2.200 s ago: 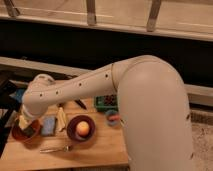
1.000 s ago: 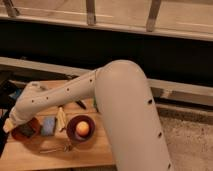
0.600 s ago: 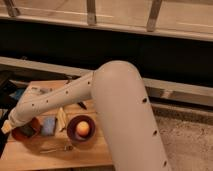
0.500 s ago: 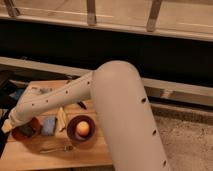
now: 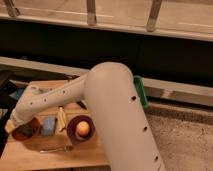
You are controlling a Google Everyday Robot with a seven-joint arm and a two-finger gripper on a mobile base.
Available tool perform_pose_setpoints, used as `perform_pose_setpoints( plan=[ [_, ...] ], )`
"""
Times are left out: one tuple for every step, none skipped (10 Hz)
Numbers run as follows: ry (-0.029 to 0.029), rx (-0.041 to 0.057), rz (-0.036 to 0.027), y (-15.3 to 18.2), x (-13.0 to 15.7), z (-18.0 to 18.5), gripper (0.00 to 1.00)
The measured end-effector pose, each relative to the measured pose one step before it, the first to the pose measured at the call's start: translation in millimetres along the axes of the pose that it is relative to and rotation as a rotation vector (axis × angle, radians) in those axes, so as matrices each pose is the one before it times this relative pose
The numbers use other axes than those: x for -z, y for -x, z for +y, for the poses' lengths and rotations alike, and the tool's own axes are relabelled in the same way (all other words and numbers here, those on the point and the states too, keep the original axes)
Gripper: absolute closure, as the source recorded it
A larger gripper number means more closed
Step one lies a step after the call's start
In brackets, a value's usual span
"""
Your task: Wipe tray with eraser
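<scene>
Green plastic marks the tray (image 5: 140, 91), of which only a narrow strip of rim shows at the right end of the counter (image 5: 75, 157), past the bulk of the white arm (image 5: 110, 105). That strip runs roughly from 11 to 5 o'clock. The rest of the tray is hidden behind the arm, so I cannot tell its true long axis.

The gripper (image 5: 10, 126) sits at the opposite, left end of the counter, low over the surface and touching or just beside the round orange bowl (image 5: 17, 135). Whether it is open, closed or gripping anything cannot be told, since the wrist and bowl mask it. The eraser cannot be picked out with certainty. A dark patch at the orange bowl, right by the gripper, might be it, though that could equally be the bowl's shadowed inside.

The relation that matters is this: from the gripper the tray lies between 2 and 3 o'clock, well apart, with a flat blue pad (image 5: 48, 125), a dark bowl (image 5: 69, 127) holding an orange fruit (image 5: 83, 129) and the robot's own forearm between them. My judgement is that any wipe calls first for a long carry across the counter toward that green rim. A fork (image 5: 55, 148) lies at 6 o'clock from the pad.

No brand, label or writing can be read.
</scene>
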Motion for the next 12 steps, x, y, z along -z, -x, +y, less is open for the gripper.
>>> perform_pose_setpoints(
  plan=[
    [-0.00156, 0.00221, 0.00553, 1.06, -4.09, -3.39, 0.36],
    [-0.00078, 0.00720, 0.00563, 2.16, -5.19, -1.60, 0.36],
    [-0.00102, 0.00690, 0.00212, 2.64, -3.48, -0.49, 0.36],
    [-0.00202, 0.00286, 0.00129, 1.88, -2.05, -2.03, 0.36],
    [-0.00314, -0.00014, 0.00277, 1.06, -2.33, -4.33, 0.36],
    [-0.00357, 0.00115, 0.00750, -0.20, -3.43, -0.74, 0.41],
    [-0.00091, 0.00277, 0.00907, -1.31, -4.07, 1.63, 0.50],
    [-0.00088, 0.00533, 0.00840, -1.13, -3.56, 2.59, 0.58],
    [-0.00431, 0.00738, 0.01032, -0.91, -2.31, 1.32, 0.68],
    [-0.00363, 0.00893, 0.01069, -0.61, -1.04, 0.29, 0.79],
    [-0.00165, 0.00543, 0.00687, -0.29, -0.37, 1.15, 0.88],
    [-0.00426, 0.00741, 0.00505, -0.12, 1.80, 1.53, 0.98]
  ],
)
